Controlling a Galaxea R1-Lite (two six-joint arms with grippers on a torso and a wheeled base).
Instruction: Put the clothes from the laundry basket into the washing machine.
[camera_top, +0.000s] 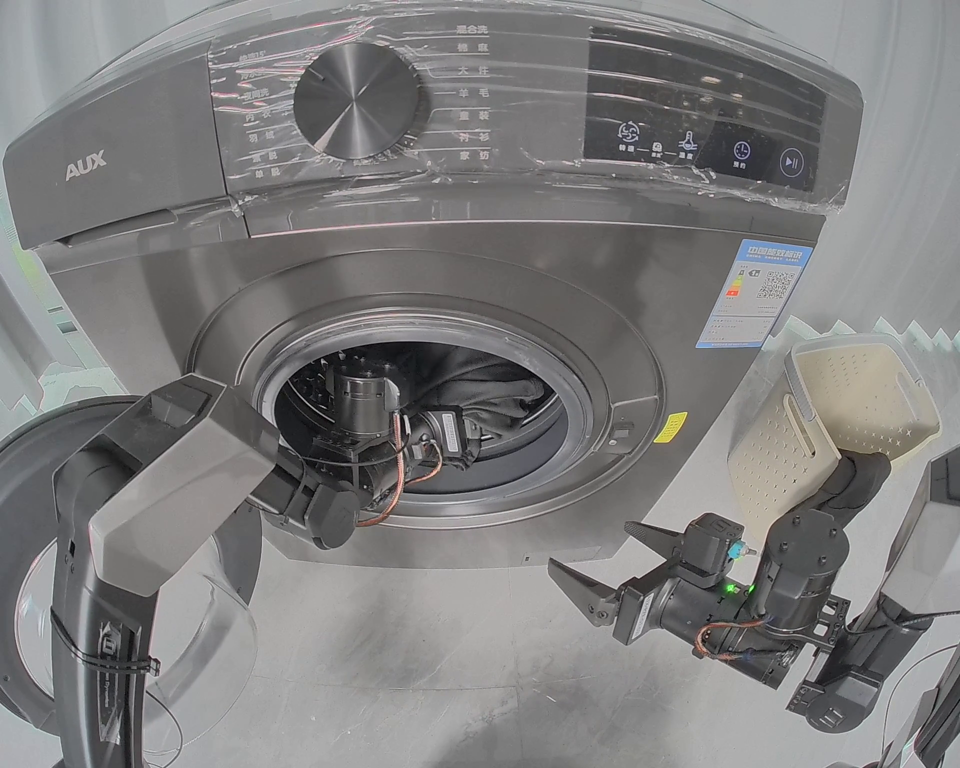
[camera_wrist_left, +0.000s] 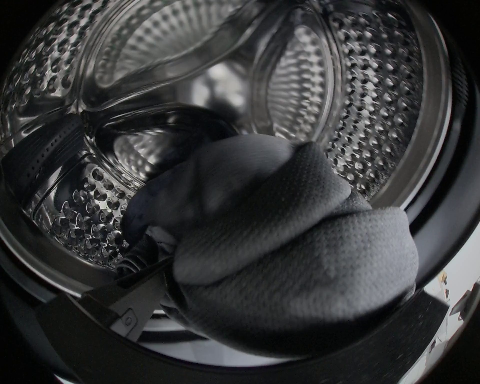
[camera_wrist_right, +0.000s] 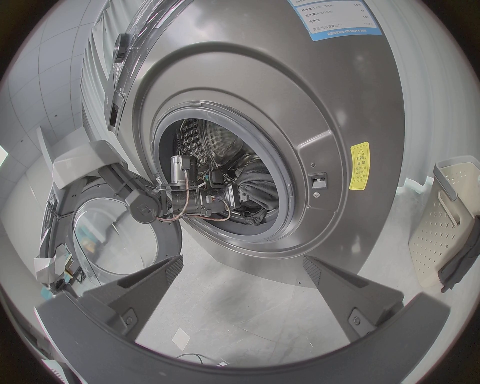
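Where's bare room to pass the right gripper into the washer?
Free: upper and rear perforated steel drum, above the grey knit garment; pale floor between the silver washing machine and right gripper. Crowded: the opening's lower part, filled by garment and left arm.

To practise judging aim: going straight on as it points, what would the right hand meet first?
Likely the washer's lower front, though depth is unclear.
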